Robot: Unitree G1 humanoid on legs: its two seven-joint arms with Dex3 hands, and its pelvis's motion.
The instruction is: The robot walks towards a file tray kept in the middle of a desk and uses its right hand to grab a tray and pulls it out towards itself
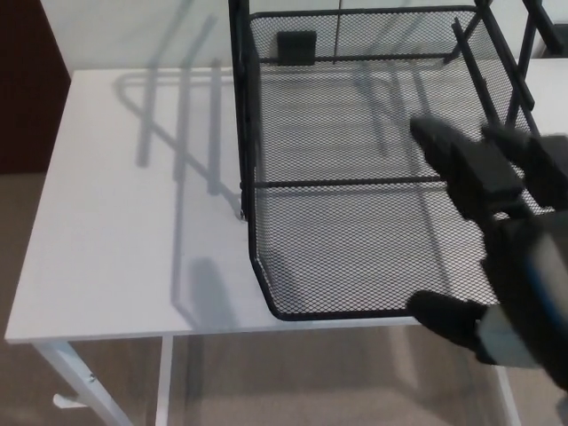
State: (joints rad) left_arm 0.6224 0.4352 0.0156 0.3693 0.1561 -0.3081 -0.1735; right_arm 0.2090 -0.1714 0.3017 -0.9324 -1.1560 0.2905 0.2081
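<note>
Head view: right hand is open above the tray, holding nothing — closing too high may miss its rim.

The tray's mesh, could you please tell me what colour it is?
Black wire mesh; the tray shows best in the head view, against the white desk.

Pulled-out mesh tray lies open from above — only its black frame posts flank it. My right hand hangs over its right side; desk left is bare.
</note>
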